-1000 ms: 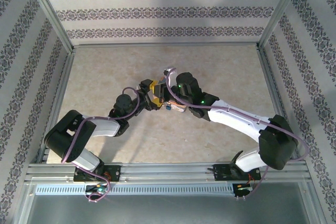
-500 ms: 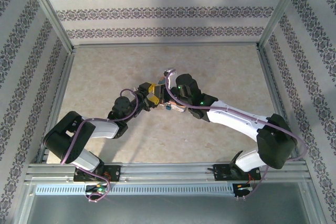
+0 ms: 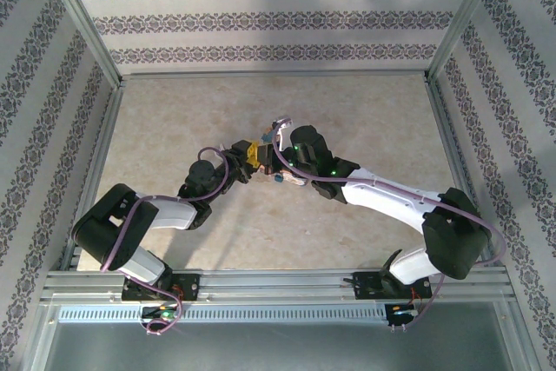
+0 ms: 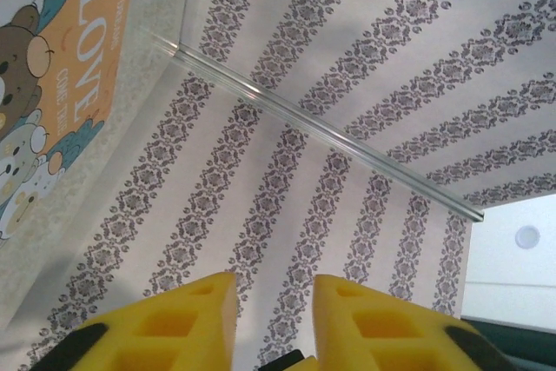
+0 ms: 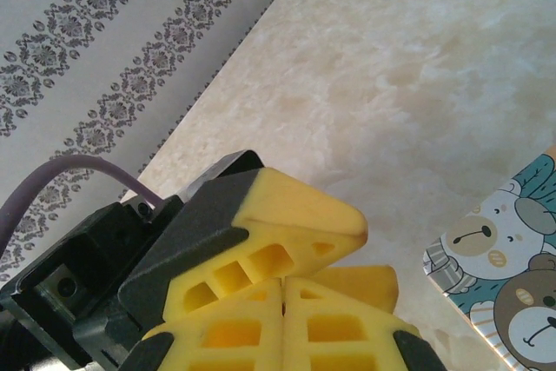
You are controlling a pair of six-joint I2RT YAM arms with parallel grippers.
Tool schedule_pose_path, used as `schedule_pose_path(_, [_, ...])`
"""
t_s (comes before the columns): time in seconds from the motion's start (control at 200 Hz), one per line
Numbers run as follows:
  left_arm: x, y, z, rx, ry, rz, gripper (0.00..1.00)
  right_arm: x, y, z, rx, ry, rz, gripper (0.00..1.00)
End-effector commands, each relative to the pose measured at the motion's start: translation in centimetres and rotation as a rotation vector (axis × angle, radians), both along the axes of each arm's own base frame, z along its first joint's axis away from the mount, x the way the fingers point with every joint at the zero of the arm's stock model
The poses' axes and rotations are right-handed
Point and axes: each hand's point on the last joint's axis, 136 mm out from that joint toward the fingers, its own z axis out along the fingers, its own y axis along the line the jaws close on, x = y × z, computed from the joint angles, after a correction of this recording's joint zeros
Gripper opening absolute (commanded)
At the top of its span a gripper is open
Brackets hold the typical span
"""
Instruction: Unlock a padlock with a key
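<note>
Padlock is hard to make out. From the top camera it can't be picked out.

In that view the tin is mostly covered by the right wrist, and in both wrist views it's cut off by the frame edge. Legible on the lid: "LOVE" in white on orange. A smaller line beside it starts "CONG", rest unreadable. Cartoon bears on teal next to that.

Left gripper: narrow gap, the other gripper's tip visible low between the fingers, pointing past the tin at the patterned wall.

Right gripper: fingers pressed together, can't tell if anything is pinched. One left finger sits right on top of them, blocking what lies ahead of the tips. A purple cable loops at its mount.

Marble-look table around the tin.
</note>
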Motion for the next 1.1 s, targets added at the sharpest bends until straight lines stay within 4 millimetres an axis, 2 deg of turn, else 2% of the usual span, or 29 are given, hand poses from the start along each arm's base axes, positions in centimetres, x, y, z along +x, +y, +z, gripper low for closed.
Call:
schedule_pose_path(0.0, [-0.4,-0.2,1.0,-0.107,0.017,-0.008,0.24,-0.1,-0.3,0.8,0.013,-0.03,-0.018,0.0])
schedule_pose_path(0.43, [-0.7,0.0,0.3,-0.075,0.035,0.002,0.12,-0.1,-0.7,1.6,0.026,-0.042,-0.024,0.0])
schedule_pose_path(1.094, [-0.6,0.2,-0.6,-0.058,0.04,0.009,0.05,-0.3,-1.6,1.8,0.028,-0.051,-0.048,0.0])
